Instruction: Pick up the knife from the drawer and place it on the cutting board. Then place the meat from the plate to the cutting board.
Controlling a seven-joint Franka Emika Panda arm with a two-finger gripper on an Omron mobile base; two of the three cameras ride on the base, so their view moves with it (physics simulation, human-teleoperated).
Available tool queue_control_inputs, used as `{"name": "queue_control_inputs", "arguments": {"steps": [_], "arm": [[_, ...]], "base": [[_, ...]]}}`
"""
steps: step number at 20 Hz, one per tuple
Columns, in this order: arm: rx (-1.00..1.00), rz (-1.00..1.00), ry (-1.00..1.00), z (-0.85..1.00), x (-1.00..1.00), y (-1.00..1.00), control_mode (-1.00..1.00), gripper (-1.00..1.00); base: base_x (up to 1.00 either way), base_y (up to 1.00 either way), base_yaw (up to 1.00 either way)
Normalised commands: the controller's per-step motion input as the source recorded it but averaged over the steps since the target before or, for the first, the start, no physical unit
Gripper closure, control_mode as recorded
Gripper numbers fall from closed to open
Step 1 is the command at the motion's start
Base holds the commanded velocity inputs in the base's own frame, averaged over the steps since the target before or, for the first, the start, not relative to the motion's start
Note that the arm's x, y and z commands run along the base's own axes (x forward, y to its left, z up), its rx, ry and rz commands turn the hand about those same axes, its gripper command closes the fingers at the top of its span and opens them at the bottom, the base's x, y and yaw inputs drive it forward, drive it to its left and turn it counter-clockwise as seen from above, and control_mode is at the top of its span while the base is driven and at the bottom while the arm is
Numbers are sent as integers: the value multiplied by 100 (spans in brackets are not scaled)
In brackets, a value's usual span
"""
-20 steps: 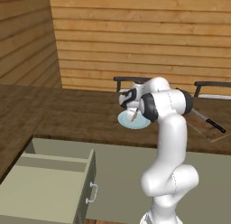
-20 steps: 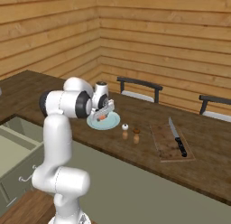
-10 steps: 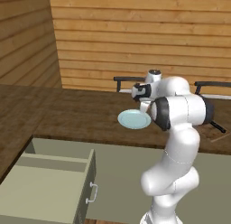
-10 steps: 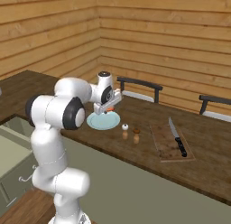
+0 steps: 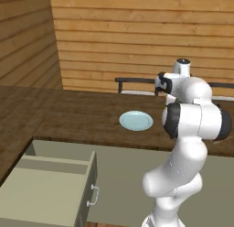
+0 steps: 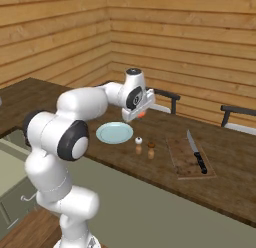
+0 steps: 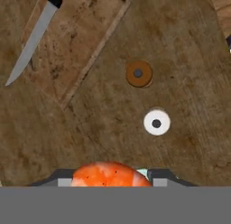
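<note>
A kitchen walled in horizontal wooden planks, with a dark brown wooden bench [image 6: 235, 182] running across it. The one piece of meat [image 7: 110, 174], an orange-red lump, is up in the air above the bench, clamped between the two dark finger tips of the jaws [image 6: 139, 113], which are closed onto it from both sides. In the right base view the meat [image 6: 142, 114] shows as a small red spot under the hand, hanging over the bench between the plate and the cutting board.

The single pale-blue plate [image 6: 114, 132] lies flat on the bench with nothing on it; in the left base view the plate [image 5: 135, 120] sits just left of the arm. Beside it stand two small shakers, one white [image 6: 138, 140] and one brown [image 6: 151, 147], close together; from the hand view they appear as a white disc [image 7: 156, 123] and a brown disc [image 7: 139, 74].

Further along lies the one cutting board [image 6: 189, 157], and on it the one knife [image 6: 196, 152], black handle toward the bench's near edge and blade pointing toward the wall. In the hand view the knife [image 7: 32, 41] lies on the cutting board [image 7: 85, 35].

One drawer [image 5: 50, 188] stands pulled open below the bench. Two dark chairs [image 6: 165, 95] stand behind the bench.
</note>
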Motion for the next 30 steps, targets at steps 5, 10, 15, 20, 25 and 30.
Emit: {"name": "queue_control_inputs", "arguments": {"steps": [5, 10, 15, 20, 25, 30], "arm": [[0, -9, 4, 4, -64, -99, -100, 100], [0, -6, 7, -45, -57, -83, -100, 100], [0, 0, 3, -62, -13, -67, -100, 100], [0, 0, 0, -54, 3, -41, -100, 100], [0, 0, -1, -30, 17, -26, -100, 100], [0, 0, 0, -25, 19, 0, -100, -100]], "base": [[0, 0, 0], [0, 0, 0], [0, 0, 0], [0, 0, 0], [0, 0, 0], [0, 0, 0]]}}
